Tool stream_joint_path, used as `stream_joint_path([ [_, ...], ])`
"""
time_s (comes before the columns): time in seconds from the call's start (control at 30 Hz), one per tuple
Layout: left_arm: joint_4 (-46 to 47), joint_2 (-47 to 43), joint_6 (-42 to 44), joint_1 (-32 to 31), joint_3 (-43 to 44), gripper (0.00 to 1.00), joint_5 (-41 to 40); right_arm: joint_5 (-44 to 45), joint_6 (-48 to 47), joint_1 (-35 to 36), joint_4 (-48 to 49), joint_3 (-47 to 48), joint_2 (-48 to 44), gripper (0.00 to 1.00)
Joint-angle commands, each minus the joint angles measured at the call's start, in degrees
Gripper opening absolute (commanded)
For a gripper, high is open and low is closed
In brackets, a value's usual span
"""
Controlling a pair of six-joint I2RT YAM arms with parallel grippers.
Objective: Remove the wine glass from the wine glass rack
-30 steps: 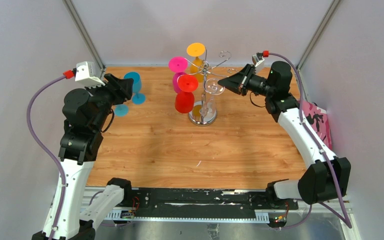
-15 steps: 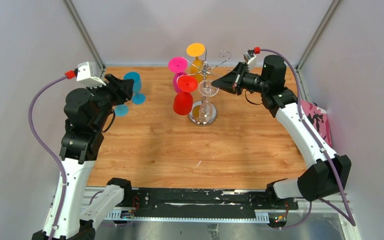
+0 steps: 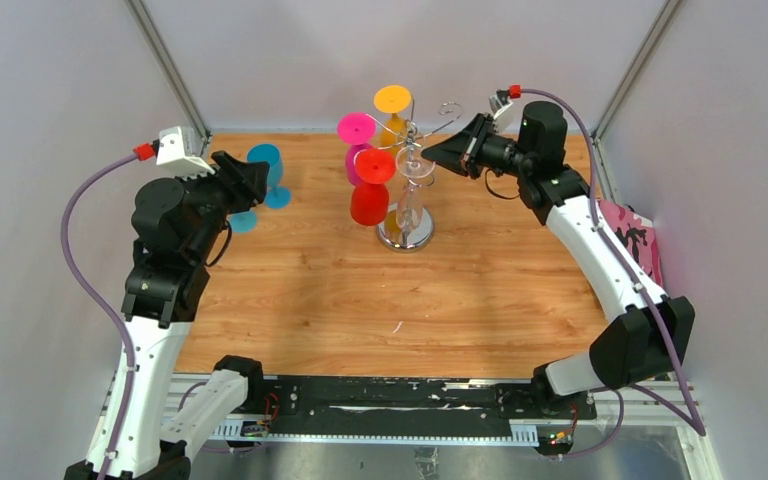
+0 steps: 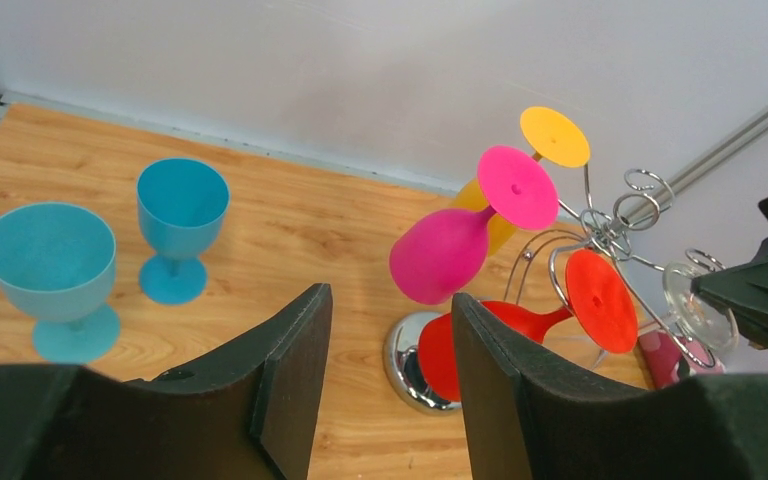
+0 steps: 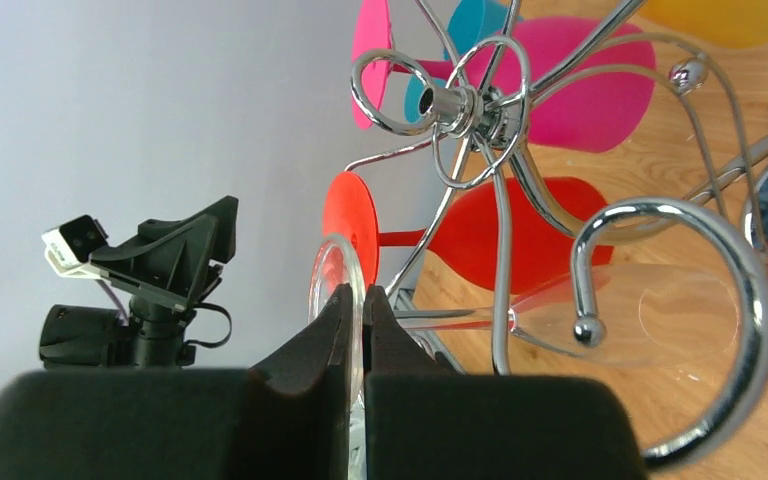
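The left hand (image 4: pixel 388 300) hangs over the left side of the wooden surface (image 3: pixel 360 300), its fingers parted with nothing between them. Just beyond it, two blue glasses (image 4: pixel 182 225) (image 4: pixel 50 265) stand upright, close together. Toward the middle stands the wine glass rack (image 3: pixel 406 236), with a pink glass (image 4: pixel 440 255), an orange glass (image 4: pixel 555 137) and a red glass (image 4: pixel 600 300) hanging bowl-down from its curled arms. The clear wine glass (image 3: pixel 410 200) hangs tilted beside the pole, its stem among the curls. The right hand (image 5: pixel 356 295) is clenched on the edge of its foot. A pink patterned cloth (image 3: pixel 638 240) lies at the far right.
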Motion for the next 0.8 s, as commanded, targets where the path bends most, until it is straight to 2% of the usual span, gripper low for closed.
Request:
stream_joint_path([
  [0.0,0.6,-0.5,0.7,-0.3,-0.8,0.52,0.0,6.8,-4.9,0.2,-3.1,1.9,-5.5,0.00],
  [0.2,0.9,-0.5,0.5,-0.3,-1.1,0.52,0.4,14.8,-11.2,-0.1,-10.7,2.1,-11.4,0.00],
  [0.4,1.1,-0.6,0.1,-0.3,-1.5,0.52,0.7,16.1,-13.1,-0.3,-13.2,1.3,-12.7,0.00],
  [0.77,0.5,-0.9,0.7,-0.3,-1.6,0.51,0.2,9.6,-9.1,-0.1,-7.5,1.2,-7.1,0.00],
])
